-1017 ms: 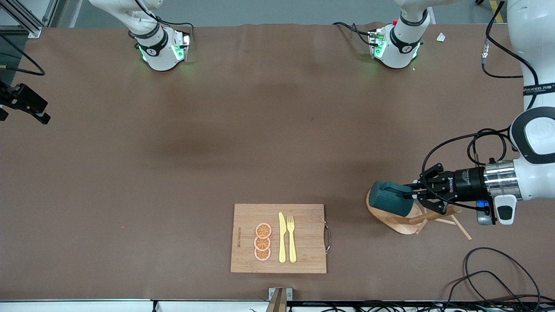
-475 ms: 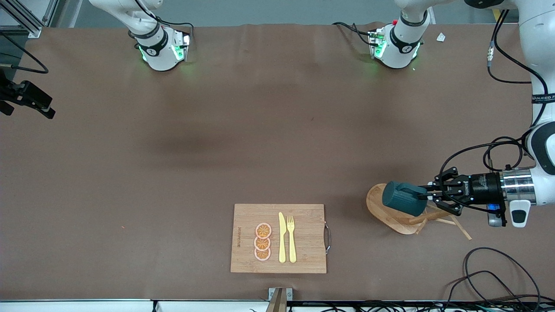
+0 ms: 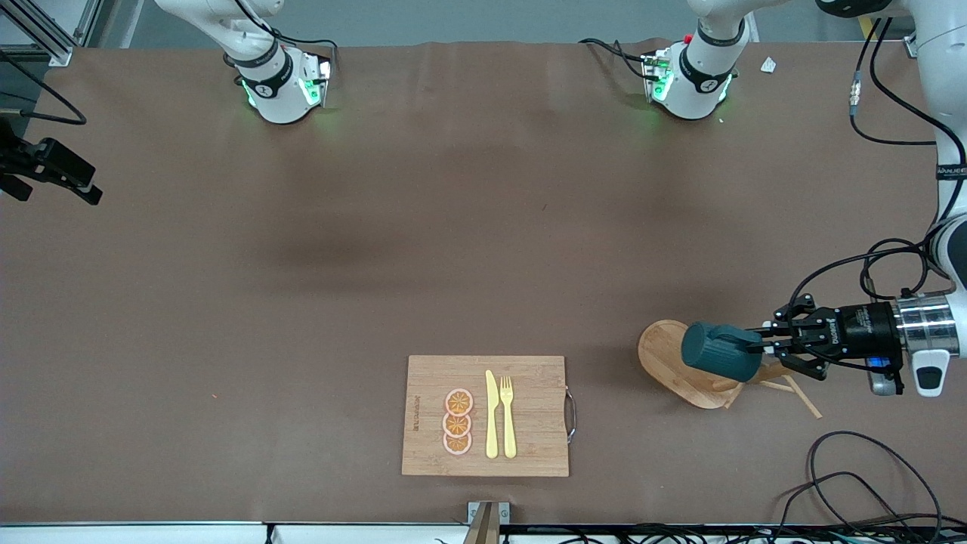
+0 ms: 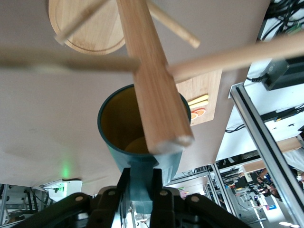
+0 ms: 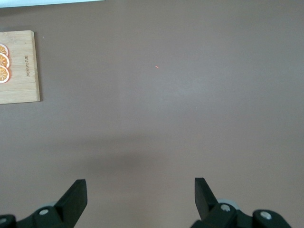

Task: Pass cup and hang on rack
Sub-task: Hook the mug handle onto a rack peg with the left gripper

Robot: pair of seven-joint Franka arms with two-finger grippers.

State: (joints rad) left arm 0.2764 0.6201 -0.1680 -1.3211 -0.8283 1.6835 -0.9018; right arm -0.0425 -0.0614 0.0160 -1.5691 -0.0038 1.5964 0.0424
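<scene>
One cup (image 3: 720, 351), teal. One rack (image 3: 672, 364), wooden. One cutting board (image 3: 529, 415). On it: three orange slices (image 3: 458, 422), one yellow knife (image 3: 491, 415), one yellow fork (image 3: 508, 416). Two robot arms, so two tools: left tool (image 3: 763, 348), right tool (image 5: 140, 194). One bench (image 3: 378, 249).

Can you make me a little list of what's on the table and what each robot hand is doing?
cup: teal mug, yellow inside, held on its side over the rack
rack: wooden mug tree at the left arm's end of the table
left tool: shut on the mug's handle, over the rack
right tool: open, holding nothing, over bare table; this arm waits
cutting board: nearer the front camera than the rack
on the board: three orange slices, yellow knife, yellow fork
</scene>
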